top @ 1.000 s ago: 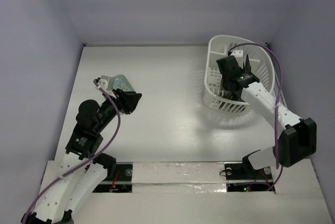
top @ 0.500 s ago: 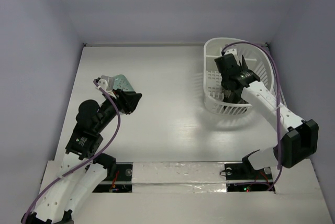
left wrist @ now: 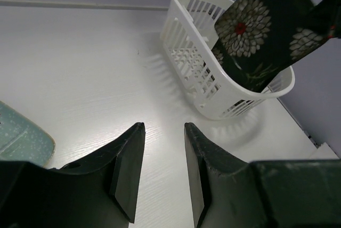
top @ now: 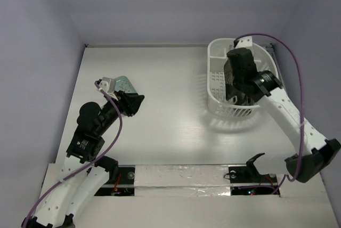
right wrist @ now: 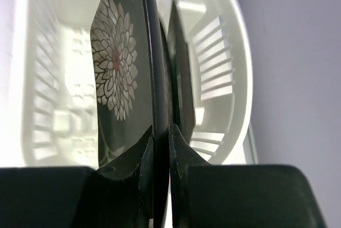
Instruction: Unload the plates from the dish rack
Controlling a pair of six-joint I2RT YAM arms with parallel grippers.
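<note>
Right arm's swung up, right gripper (right wrist: pixel 161 132) clamped on the dark flower plate (left wrist: pixel 261 31) poking out of the dish rack (left wrist: pixel 186 41).
Left gripper (left wrist: pixel 160 156) sits open, empty, beside the mint plate (left wrist: pixel 21 137).

White tabletop (top: pixel 176 89), pale lavender walls (top: pixel 176 4), soft even light

R gripper (right wrist: pixel 161 135) is pinching the dark flower plate (right wrist: pixel 120 73) by its rim at bottom ctr, jaws pressing tight either side. Plate is standing edge-on up the frame's ctr, white bloom facing left. Blurred white dish rack (right wrist: pixel 226 79) is filling the bkgd.
</note>
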